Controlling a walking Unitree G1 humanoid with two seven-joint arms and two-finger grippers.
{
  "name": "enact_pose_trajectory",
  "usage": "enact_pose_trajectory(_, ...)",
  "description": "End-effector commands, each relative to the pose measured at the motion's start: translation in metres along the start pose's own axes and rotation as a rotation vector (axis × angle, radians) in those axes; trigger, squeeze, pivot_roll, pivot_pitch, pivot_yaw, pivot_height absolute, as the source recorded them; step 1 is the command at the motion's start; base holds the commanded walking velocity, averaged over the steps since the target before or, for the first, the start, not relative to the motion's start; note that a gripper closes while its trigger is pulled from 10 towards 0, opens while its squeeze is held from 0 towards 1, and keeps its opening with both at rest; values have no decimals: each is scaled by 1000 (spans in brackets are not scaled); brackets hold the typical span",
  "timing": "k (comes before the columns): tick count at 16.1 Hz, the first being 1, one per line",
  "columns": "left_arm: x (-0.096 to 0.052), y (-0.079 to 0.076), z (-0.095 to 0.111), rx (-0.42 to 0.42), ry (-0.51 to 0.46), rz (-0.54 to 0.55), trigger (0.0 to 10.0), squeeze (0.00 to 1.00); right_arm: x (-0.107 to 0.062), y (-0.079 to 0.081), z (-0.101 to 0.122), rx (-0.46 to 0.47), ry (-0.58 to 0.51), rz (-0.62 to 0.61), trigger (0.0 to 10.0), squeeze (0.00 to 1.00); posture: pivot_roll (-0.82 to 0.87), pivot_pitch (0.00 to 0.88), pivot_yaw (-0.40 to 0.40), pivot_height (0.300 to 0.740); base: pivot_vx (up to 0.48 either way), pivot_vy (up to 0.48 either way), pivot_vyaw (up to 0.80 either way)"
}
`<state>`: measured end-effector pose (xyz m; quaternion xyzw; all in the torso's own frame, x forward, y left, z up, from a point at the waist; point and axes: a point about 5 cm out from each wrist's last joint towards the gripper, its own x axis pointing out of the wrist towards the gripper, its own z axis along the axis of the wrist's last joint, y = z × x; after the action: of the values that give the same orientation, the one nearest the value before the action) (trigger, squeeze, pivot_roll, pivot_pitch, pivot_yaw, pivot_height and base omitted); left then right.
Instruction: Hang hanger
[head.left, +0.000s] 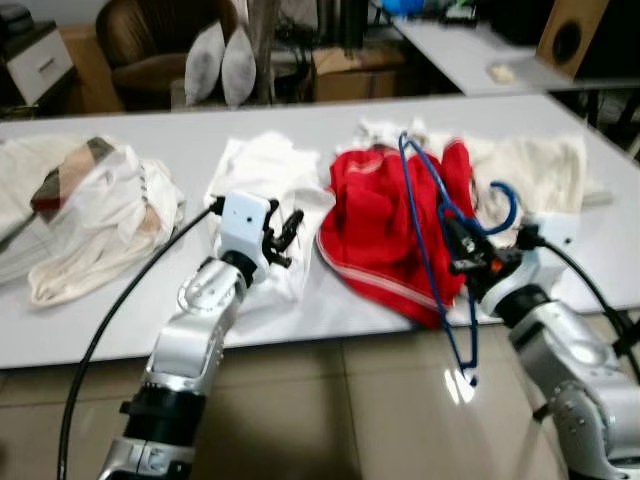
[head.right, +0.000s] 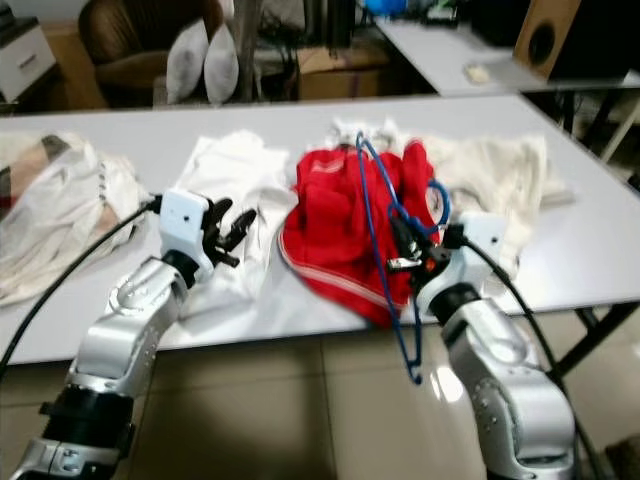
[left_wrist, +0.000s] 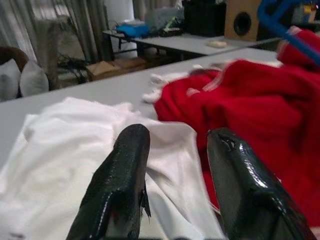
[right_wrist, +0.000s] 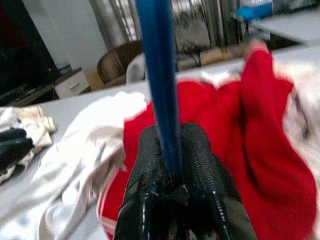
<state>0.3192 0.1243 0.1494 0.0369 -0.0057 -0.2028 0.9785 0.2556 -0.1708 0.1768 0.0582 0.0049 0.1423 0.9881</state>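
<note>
We saw the right gripper (head.left: 462, 252) clamped on the blue hanger (head.left: 430, 225), its two black fingers (right_wrist: 150, 165) pressed against one thin bar in the right wrist view; the hanger stood nearly upright in that grasp, its long axis running from above the gripper, over the red garment (head.left: 385, 225), down past the table (head.left: 300, 120) edge below it; the hook end seemed to curl just beside the gripper, though blur left us unsure. The left gripper (head.left: 283, 232) hovered over the white garment (head.left: 265, 180) with its fingers apart and nothing between them; the hanger was held up over the red garment, so the right arm was plainly nearer. We counted one hanger, one red garment and several pale garments, at least four; we judged hanging not yet done.
</note>
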Motion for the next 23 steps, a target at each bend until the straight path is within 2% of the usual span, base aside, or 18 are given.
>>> enact_pose_trajectory(1, -1, 5, 2, -18, -4, -8, 10000, 0, 1, 6, 5, -4, -24, 38, 10000, 0, -145, 0, 28, 740, 0, 0, 0)
enact_pose_trajectory(2, 0, 4, 3, -60, -16, -34, 10000, 0, 1, 6, 7, -8, -27, 41, 10000, 0, -145, 0, 28, 740, 0, 0, 0)
enact_pose_trajectory(3, 6, 5, 0, -54, 17, -88, 10000, 1000, 2, 6, 8, -12, -30, 43, 10000, 0, -142, 0, 32, 740, 0, 0, 0)
enact_pose_trajectory(4, 14, 7, -3, -14, 58, -125, 10000, 1000, 4, 6, 8, -18, -30, 41, 10000, 0, -141, 0, 40, 740, 0, 0, 0)
enact_pose_trajectory(5, 22, 11, -3, 8, 81, -119, 10000, 1000, 4, 6, 8, -22, -28, 31, 10000, 0, -142, 0, 44, 740, 0, 0, 0)
enact_pose_trajectory(6, 24, 12, -3, 11, 90, -115, 10000, 1000, 4, 6, 8, -23, -26, 25, 10000, 0, -143, 0, 50, 740, 0, 0, 0)
enact_pose_trajectory(7, 33, 15, -5, 26, 138, -129, 10000, 965, 5, 4, 7, -17, -24, -9, 10000, 0, -147, 0, 72, 740, 0, 0, 0)
enact_pose_trajectory(8, 35, 15, -5, 25, 146, -131, 10000, 337, 5, 4, 7, -15, -24, -15, 10000, 0, -148, 0, 74, 740, 0, 0, 0)
enact_pose_trajectory(9, 41, 12, -7, -12, 168, -155, 10000, 0, 3, 3, 6, -11, -25, -28, 10000, 0, -148, 0, 84, 740, 0, 0, 0)
enact_pose_trajectory(10, 46, 8, -11, -33, 200, -183, 10000, 0, 2, 2, 4, -10, -22, -40, 10000, 0, -151, 0, 89, 740, 0, 0, 0)
enact_pose_trajectory(13, 56, 5, -12, -58, 210, -192, 10000, 0, -1, -1, 2, -10, -14, -53, 10000, 0, -156, 0, 89, 740, 0, 0, 0)
enact_pose_trajectory(15, 62, 9, -15, 1, 247, -139, 10000, 0, -1, -4, 1, -19, -6, -58, 10000, 0, -163, 0, 87, 740, 0, 0, 0)
enact_pose_trajectory(17, 63, 9, -20, 4, 278, -127, 10000, 0, -2, -4, 2, -24, -4, -59, 10000, 0, -168, 0, 86, 740, 0, 0, 0)
enact_pose_trajectory(18, 63, 8, -23, 6, 292, -124, 3804, 0, -1, -5, 2, -28, -3, -57, 10000, 0, -174, 0, 84, 740, 0, 0, 0)
enact_pose_trajectory(19, 62, 7, -25, 1, 300, -125, 980, 0, -2, -5, 2, -32, -1, -54, 10000, 0, -174, 0, 84, 740, 0, 0, 0)
enact_pose_trajectory(20, 63, 6, -27, -2, 301, -129, 0, 0, -1, -5, 2, -35, 1, -51, 10000, 0, -178, 0, 80, 740, 0, 0, 0)
enact_pose_trajectory(23, 64, 4, -30, -7, 308, -140, 0, 0, -1, -5, 2, -40, 8, -42, 10000, 0, -179, 0, 77, 740, 0, 0, 0)
